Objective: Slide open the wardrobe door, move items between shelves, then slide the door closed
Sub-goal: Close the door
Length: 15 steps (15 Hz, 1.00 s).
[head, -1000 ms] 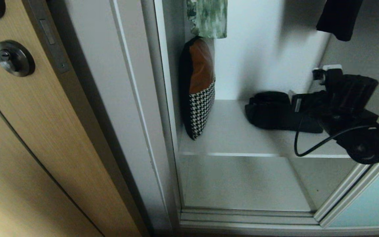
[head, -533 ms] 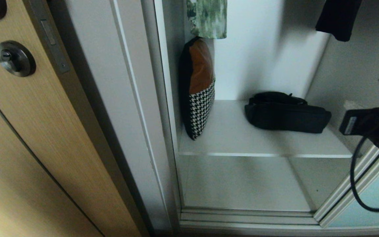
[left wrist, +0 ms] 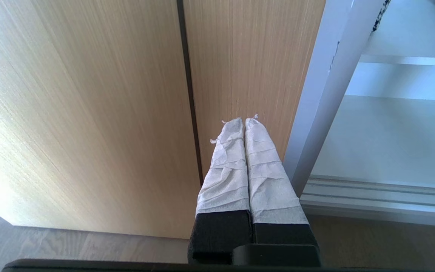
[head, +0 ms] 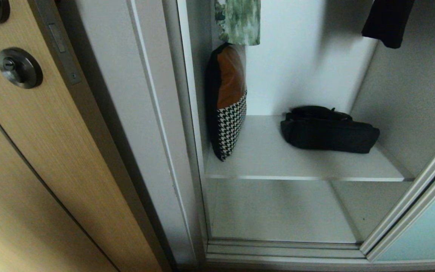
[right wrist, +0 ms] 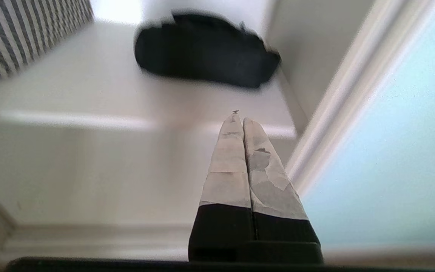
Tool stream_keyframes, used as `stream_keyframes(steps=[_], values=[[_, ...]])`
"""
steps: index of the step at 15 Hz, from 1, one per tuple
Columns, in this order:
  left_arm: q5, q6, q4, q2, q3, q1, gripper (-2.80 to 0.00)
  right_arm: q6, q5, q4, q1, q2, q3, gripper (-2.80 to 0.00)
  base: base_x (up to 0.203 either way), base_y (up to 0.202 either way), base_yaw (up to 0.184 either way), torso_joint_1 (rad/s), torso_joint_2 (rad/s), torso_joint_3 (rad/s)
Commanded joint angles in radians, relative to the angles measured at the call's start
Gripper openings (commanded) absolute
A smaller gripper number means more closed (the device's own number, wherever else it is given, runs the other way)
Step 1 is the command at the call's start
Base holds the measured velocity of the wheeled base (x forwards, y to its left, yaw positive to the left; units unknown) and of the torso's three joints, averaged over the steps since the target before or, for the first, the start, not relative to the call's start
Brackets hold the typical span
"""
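Lying on the upper shelf (head: 263, 158), the black fabric bag (head: 329, 132) rests toward the right side, near the right inner wall, with its long axis running left to right along the shelf front. It touches only the shelf board. Well apart from it, at the left end of the same shelf, a cushion with a brown top and a houndstooth bottom (head: 229, 102) leans upright against the left wall. The lower shelf (head: 278, 211) shows below.

The sliding wardrobe door (head: 425, 223), pale turquoise glass in a silver frame, stands pushed to the right, so the opening is free.

The right gripper (right wrist: 239, 121) is not in the head view. In its wrist view the two wrapped fingers are pressed together and hold nothing. The tips point into the wardrobe at about the front edge of the upper shelf, and the bag lies ahead of them and deeper in, apart from them. The turquoise door is just beside this gripper.

The left gripper (left wrist: 241, 122) is also pressed together and empty, parked in front of the tan wood-grain door (left wrist: 89, 94), beside the wardrobe frame.

I judge the right arm is the nearer one to the bag. If the bag must be taken, the fingers need first to spread and then approach across the short side of the bag.
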Motion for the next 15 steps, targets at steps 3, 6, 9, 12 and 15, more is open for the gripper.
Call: stream_keyframes(steps=[3, 6, 9, 12, 15], values=[[0.0, 0.0, 0.0, 0.001, 0.0, 0.0, -2.8, 0.002, 0.025, 0.25, -0.07, -0.438, 0.131, -2.8, 0.0, 0.0, 0.0, 0.0, 0.0, 0.0], [0.0, 0.0, 0.001, 0.001, 0.0, 0.0, -2.8, 0.028, 0.122, 0.546, -0.098, -0.671, 0.139, -2.8, 0.0, 0.0, 0.0, 0.0, 0.0, 0.0], [0.0, 0.0, -0.001, 0.001, 0.0, 0.0, -2.8, 0.116, 0.308, 0.72, -0.114, -0.806, 0.151, -2.8, 0.0, 0.0, 0.0, 0.0, 0.0, 0.0], [0.0, -0.001, -0.001, 0.001, 0.0, 0.0, -2.8, 0.124, 0.324, 0.734, -0.117, -0.804, 0.154, -2.8, 0.0, 0.0, 0.0, 0.0, 0.0, 0.0], [0.0, 0.0, 0.0, 0.001, 0.0, 0.0, -2.8, 0.14, 0.324, 0.734, -0.117, -0.806, 0.154, -2.8, 0.0, 0.0, 0.0, 0.0, 0.0, 0.0]])
